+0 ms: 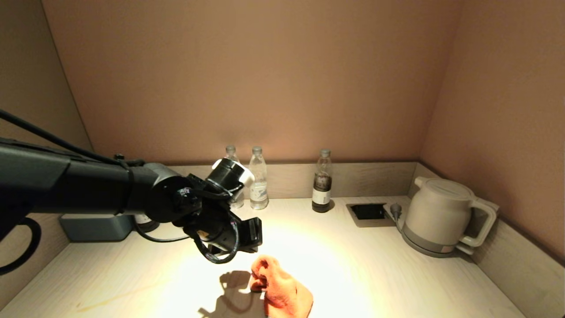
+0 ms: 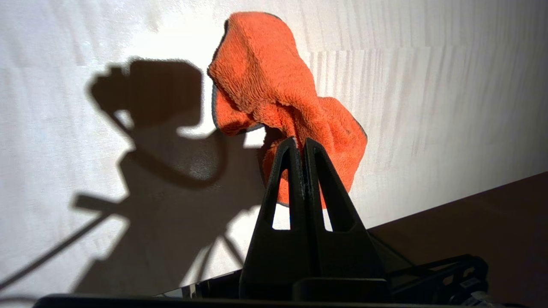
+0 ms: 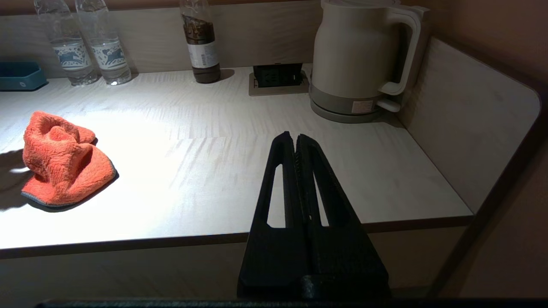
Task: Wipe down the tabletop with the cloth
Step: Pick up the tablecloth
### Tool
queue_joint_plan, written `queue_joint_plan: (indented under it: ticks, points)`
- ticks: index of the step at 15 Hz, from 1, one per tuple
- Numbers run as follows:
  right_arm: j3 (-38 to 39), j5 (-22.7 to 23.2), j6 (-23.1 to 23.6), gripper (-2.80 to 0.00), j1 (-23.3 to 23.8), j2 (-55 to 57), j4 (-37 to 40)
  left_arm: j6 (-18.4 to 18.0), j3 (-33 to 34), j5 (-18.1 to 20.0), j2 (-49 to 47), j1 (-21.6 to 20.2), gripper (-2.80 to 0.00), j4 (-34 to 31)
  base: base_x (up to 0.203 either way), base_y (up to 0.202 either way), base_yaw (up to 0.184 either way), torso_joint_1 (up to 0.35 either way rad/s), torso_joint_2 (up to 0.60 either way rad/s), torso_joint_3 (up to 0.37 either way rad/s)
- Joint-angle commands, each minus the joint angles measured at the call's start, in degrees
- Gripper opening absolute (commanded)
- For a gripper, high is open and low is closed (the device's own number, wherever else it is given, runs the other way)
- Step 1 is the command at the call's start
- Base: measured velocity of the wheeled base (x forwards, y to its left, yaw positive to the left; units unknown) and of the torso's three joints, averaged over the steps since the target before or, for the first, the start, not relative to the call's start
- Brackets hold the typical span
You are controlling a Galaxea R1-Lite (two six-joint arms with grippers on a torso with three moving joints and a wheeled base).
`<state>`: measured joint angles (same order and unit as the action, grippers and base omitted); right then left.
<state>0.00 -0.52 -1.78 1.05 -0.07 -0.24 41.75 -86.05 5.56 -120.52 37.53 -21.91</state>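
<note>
An orange cloth (image 1: 282, 289) lies crumpled on the pale wood tabletop (image 1: 375, 274) near its front middle. It also shows in the left wrist view (image 2: 274, 85) and in the right wrist view (image 3: 62, 160). My left gripper (image 1: 254, 246) hangs just above the cloth's far left end, with its jaws shut and nothing held between them (image 2: 301, 143). Its shadow falls on the table beside the cloth. My right gripper (image 3: 295, 137) is shut and empty. It is held off the table's front edge, out of the head view.
Two clear water bottles (image 1: 258, 183) and a dark bottle (image 1: 322, 185) stand along the back wall. A beige kettle (image 1: 439, 218) sits at the back right beside a recessed socket (image 1: 368, 211). A grey-blue box (image 1: 95, 227) is at the back left. Walls close in both sides.
</note>
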Motion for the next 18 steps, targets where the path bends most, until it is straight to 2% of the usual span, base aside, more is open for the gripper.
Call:
queue_joint_plan:
  ticks: [1, 3, 6, 8, 10, 11, 12, 15, 18]
  points:
    - [0.0, 0.0, 0.0, -2.8, 0.0, 0.1, 0.0, 0.0, -0.3, -0.2, 3.4, -3.2, -2.8, -1.6, 0.0, 0.0, 0.0, 0.0, 0.0, 0.0]
    - [0.0, 0.0, 0.0, -2.8, 0.0, 0.1, 0.0, -0.5, -0.2, -0.3, 3.0, -4.8, -2.8, -3.4, 0.0, 0.0, 0.0, 0.0, 0.0, 0.0]
    - [0.0, 0.0, 0.0, -2.8, 0.0, 0.1, 0.0, -0.7, -1.0, -0.1, 0.1, -4.7, -2.8, -3.7, 0.0, 0.0, 0.0, 0.0, 0.0, 0.0]
    - [0.0, 0.0, 0.0, -2.8, 0.0, 0.1, 0.0, -1.3, -2.7, 0.2, -2.4, -1.7, -2.8, -3.9, 0.0, 0.0, 0.0, 0.0, 0.0, 0.0]
    - [0.0, 0.1, 0.0, -2.8, 0.0, 0.1, 0.0, -3.5, -3.6, 0.3, -3.5, 1.2, -2.8, -4.0, 0.0, 0.0, 0.0, 0.0, 0.0, 0.0]
    - [0.0, 0.0, 0.0, -2.8, 0.0, 0.1, 0.0, -3.9, -4.0, 0.3, -3.8, 1.6, -2.8, -4.3, 0.0, 0.0, 0.0, 0.0, 0.0, 0.0]
    - [0.0, 0.0, 0.0, -2.8, 0.0, 0.1, 0.0, -4.6, -5.7, 0.3, -4.6, 3.2, 0.0, -5.7, 0.0, 0.0, 0.0, 0.0, 0.0, 0.0]
    - [0.0, 0.1, 0.0, -2.8, 0.0, 0.1, 0.0, -5.7, -10.7, 0.3, -6.7, 5.9, 0.0, -8.9, 0.0, 0.0, 0.0, 0.0, 0.0, 0.0]
    - [0.0, 0.0, 0.0, -2.8, 0.0, 0.1, 0.0, -5.8, -12.2, 0.3, -8.2, 6.5, 0.0, -9.5, 0.0, 0.0, 0.0, 0.0, 0.0, 0.0]
